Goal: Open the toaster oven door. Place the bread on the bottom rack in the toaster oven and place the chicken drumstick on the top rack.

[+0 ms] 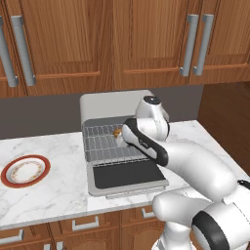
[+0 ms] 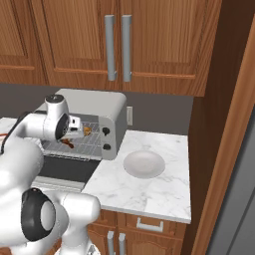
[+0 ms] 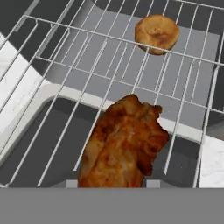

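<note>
— Where is the food?

— The bread [image 3: 156, 33] lies on the bottom rack [image 3: 192, 94] inside the toaster oven [image 2: 97, 105]; its door [image 1: 128, 177] hangs open, flat over the counter [image 1: 44, 195].

— And the arm?

— The gripper [image 2: 74, 130] is clamped on the chicken drumstick [image 3: 124, 144], holding it over the top rack [image 3: 65, 83] at the oven's mouth.

— Anything else?

— A red-rimmed plate [image 1: 25, 171] sits well apart.

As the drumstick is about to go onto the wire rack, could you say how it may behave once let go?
The drumstick looks glossy, so it may be slippery. Its rounded, tapered shape could rock or roll on the thin wires of the rack.
</note>
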